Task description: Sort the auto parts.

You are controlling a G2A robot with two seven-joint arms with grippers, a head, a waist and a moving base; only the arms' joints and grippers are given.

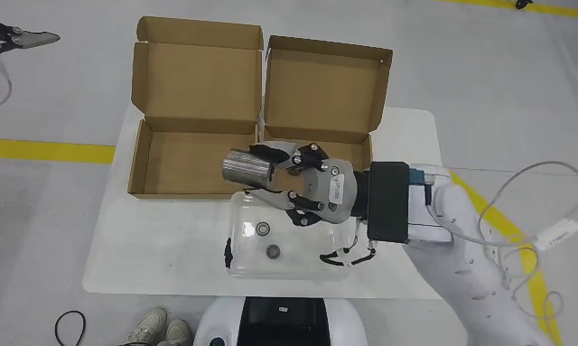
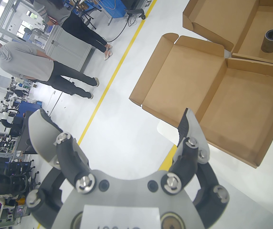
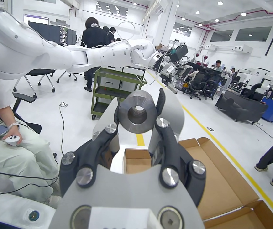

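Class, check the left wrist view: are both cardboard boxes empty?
No, a dark cylinder stands upright in the farther cardboard box.

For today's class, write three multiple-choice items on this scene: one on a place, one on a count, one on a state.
1. Where does the dark sleeve stand? A in a box B on a chair C on a shelf
2. How many cardboard boxes lie open? A one B two C four
3. The right gripper is A open B shut on a metal cylinder C shut on a cloth
Key: 1A, it stands on a box floor; 2B, two sit side by side; 3B, the cylinder sits clamped in it.
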